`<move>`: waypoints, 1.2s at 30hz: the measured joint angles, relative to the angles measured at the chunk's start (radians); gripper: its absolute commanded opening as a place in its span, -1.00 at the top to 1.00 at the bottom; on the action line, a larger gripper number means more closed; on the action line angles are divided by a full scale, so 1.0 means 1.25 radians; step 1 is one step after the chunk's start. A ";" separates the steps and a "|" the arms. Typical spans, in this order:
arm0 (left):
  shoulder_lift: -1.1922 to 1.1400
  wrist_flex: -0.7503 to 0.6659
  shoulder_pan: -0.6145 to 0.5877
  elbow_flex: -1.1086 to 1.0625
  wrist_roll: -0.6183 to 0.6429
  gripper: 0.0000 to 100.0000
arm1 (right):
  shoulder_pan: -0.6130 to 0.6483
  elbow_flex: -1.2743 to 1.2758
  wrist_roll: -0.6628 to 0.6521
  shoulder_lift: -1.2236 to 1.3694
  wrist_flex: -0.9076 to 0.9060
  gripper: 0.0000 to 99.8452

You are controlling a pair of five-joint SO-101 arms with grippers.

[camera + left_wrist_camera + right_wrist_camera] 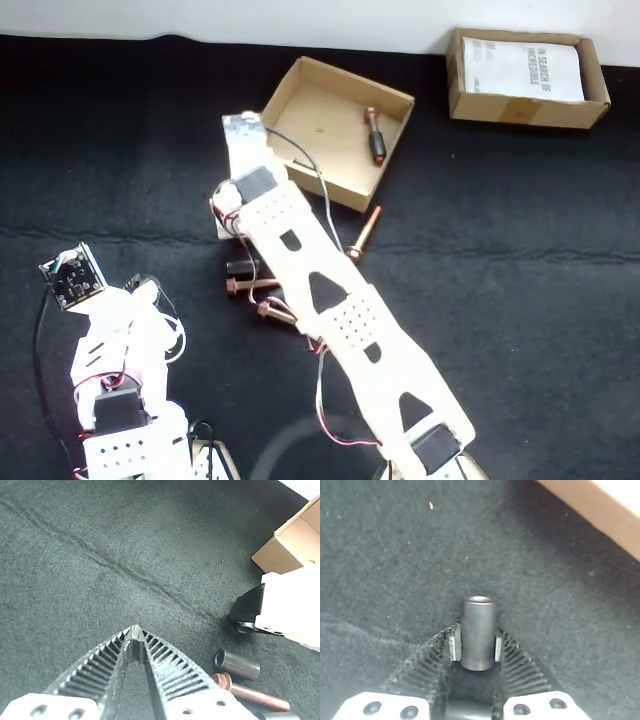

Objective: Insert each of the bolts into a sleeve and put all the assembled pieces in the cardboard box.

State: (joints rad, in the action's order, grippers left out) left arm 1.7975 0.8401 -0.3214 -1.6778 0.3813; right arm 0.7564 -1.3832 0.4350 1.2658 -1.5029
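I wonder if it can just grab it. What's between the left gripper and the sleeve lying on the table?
Just bare black cloth, as the left wrist view shows, between the left gripper and the sleeve.

From here, the right arm [340, 300] and left arm [120, 350] are white plastic with cut-outs, black motors and thin cables [318, 185]. The left gripper [135, 628] is dark and ribbed.

A creased black felt cloth [520, 300] spreads to a white wall [300, 20] at the far edge.
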 measured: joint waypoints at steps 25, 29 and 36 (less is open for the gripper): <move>0.000 0.000 0.001 0.000 0.000 0.95 | -0.356 -0.206 -0.464 -0.307 -0.201 0.98; 0.000 0.000 0.002 0.000 0.000 0.98 | -0.464 -0.179 -0.466 -0.425 -0.203 0.98; 0.000 0.006 0.002 0.000 0.047 0.98 | -0.527 0.168 -0.466 -0.765 -0.203 0.98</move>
State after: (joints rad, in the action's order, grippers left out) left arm 1.7975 0.8477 -0.3184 -1.6778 0.4396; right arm 0.0982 -1.1730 -0.1481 0.3099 -1.7561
